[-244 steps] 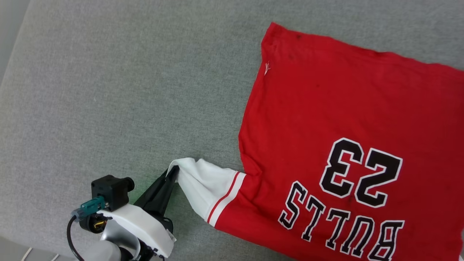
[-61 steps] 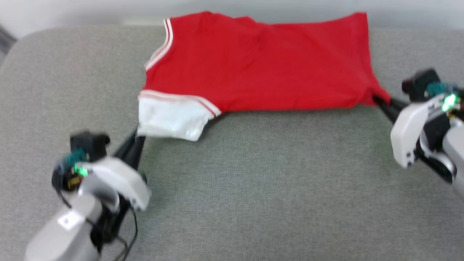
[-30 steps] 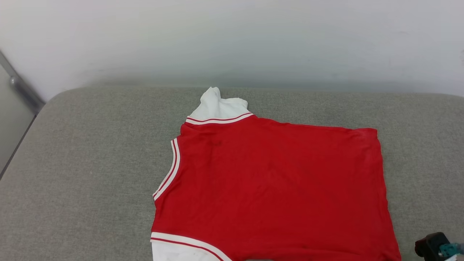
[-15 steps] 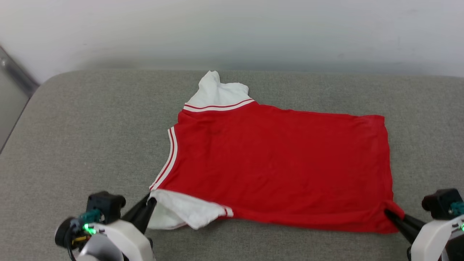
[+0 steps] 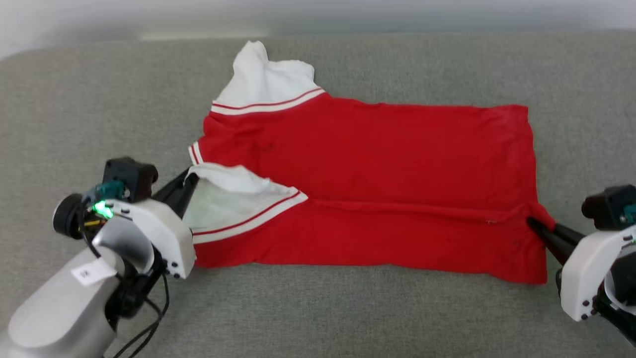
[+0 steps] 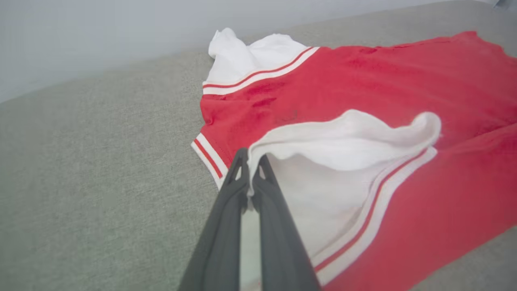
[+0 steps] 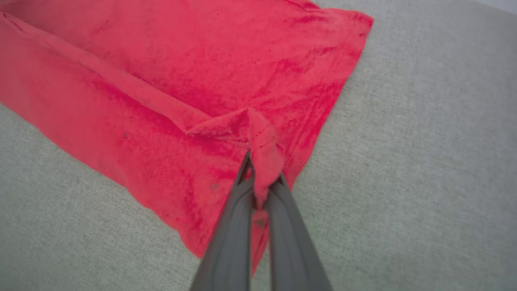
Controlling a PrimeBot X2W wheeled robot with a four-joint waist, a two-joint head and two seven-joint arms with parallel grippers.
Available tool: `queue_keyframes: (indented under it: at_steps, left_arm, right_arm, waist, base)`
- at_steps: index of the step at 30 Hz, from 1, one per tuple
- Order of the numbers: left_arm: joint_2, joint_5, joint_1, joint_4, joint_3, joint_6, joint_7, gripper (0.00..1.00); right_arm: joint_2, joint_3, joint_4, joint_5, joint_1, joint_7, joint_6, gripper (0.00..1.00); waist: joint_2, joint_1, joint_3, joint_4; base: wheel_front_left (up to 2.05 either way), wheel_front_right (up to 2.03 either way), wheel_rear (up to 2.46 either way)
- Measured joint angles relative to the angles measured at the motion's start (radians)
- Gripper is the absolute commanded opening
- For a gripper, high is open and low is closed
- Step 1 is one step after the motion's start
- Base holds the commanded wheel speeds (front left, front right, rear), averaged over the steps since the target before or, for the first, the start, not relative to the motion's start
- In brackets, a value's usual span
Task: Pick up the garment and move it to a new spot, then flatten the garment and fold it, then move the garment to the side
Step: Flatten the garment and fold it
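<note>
Currently the garment [image 5: 377, 164] lies spread on the cushion [image 5: 348, 308], roughly centred and a bit toward the far side, plain red face up, no lettering visible from here. Its near long edge is raised and turned over onto the body, with a soft crease running between my two grippers. My left gripper [image 5: 186, 184] is clenched on the edge of the near sleeve [image 5: 233, 199], white with stripe trim, holding it up over the red chest. My right gripper [image 5: 534, 226] is clenched on the red hem corner [image 7: 262, 157], bunched between the fingers. The far sleeve [image 5: 263, 74] sits crumpled, not smoothed. Progress call: pick-up and relocation look done, flattening mostly done, first lengthwise fold under way and not laid down. Left: set this flap, tidy the far sleeve, further folds, then shift it aside. The surface is a grey woven upholstered cushion with a rounded far edge, nothing else on it. A pale plain wall [image 6: 101, 32] is behind.
</note>
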Motion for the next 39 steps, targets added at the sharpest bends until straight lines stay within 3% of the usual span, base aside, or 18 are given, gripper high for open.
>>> queue_keyframes:
  at_steps: [8,14,15,16,17,18,19,23,27,33,39]
  left_arm:
    - [-0.072,0.003,-0.078,0.198,-0.038,-0.065,0.018,0.00]
    - [-0.115,0.006,-0.118,0.311,-0.062,-0.116,0.006,0.00]
    - [-0.123,0.006,-0.123,0.326,-0.065,-0.120,0.006,0.20]
    - [-0.130,0.007,-0.126,0.339,-0.067,-0.123,0.000,0.20]
    - [-0.134,0.010,-0.127,0.351,-0.069,-0.127,-0.004,1.00]
    - [-0.137,0.009,-0.128,0.358,-0.071,-0.132,-0.005,1.00]
    - [-0.138,0.009,-0.130,0.363,-0.072,-0.135,-0.006,1.00]
    - [-0.119,0.011,-0.157,0.350,-0.070,-0.144,-0.001,1.00]
    - [-0.067,0.010,-0.203,0.291,-0.067,-0.153,0.073,1.00]
    - [0.013,-0.043,-0.262,0.196,-0.086,-0.171,0.326,1.00]
    - [0.048,-0.151,-0.307,0.143,-0.114,-0.171,0.633,1.00]
  right_arm:
    - [0.014,0.058,0.083,-0.012,-0.095,0.006,0.000,0.00]
    - [0.016,0.103,0.137,-0.011,-0.137,-0.005,0.000,0.00]
    - [0.018,0.108,0.143,-0.007,-0.142,-0.008,0.000,0.00]
    - [0.020,0.113,0.148,-0.005,-0.144,-0.011,0.000,0.00]
    - [0.022,0.116,0.154,-0.002,-0.145,-0.016,0.000,0.35]
    - [0.023,0.118,0.160,0.000,-0.147,-0.021,0.000,0.96]
    - [0.024,0.119,0.164,0.002,-0.147,-0.025,0.000,1.00]
    - [0.018,0.114,0.149,0.008,-0.142,-0.049,0.000,1.00]
    - [0.000,0.089,0.118,0.008,-0.122,-0.063,0.000,1.00]
    - [-0.002,0.054,0.067,-0.001,-0.083,-0.050,0.000,1.00]
    - [0.014,0.035,0.032,-0.012,-0.058,-0.013,0.000,1.00]
  waist:
    - [0.0000,0.0000,0.106,-0.016]
    - [0.0000,-0.0001,0.115,-0.016]
    - [0.0000,-0.0001,0.109,-0.015]
    - [0.0000,-0.0001,0.104,-0.014]
    - [0.0000,-0.0001,0.097,-0.013]
    - [0.0000,-0.0001,0.089,-0.012]
    - [0.0000,-0.0001,0.081,-0.010]
    - [0.0000,-0.0001,0.043,0.002]
    - [0.0000,-0.0001,0.002,0.017]
    - [0.0000,-0.0002,-0.045,0.037]
    - [0.0000,-0.0003,-0.061,0.039]
  base:
    - [0.00,0.00,0.00]
    - [0.00,0.00,0.00]
    - [0.00,0.00,0.00]
    - [0.00,0.00,0.00]
    - [0.00,0.00,0.00]
    - [0.00,0.00,0.00]
    - [0.00,0.00,0.00]
    - [0.00,0.00,0.00]
    - [0.00,0.00,0.00]
    - [0.00,0.00,0.00]
    - [0.00,0.00,0.00]
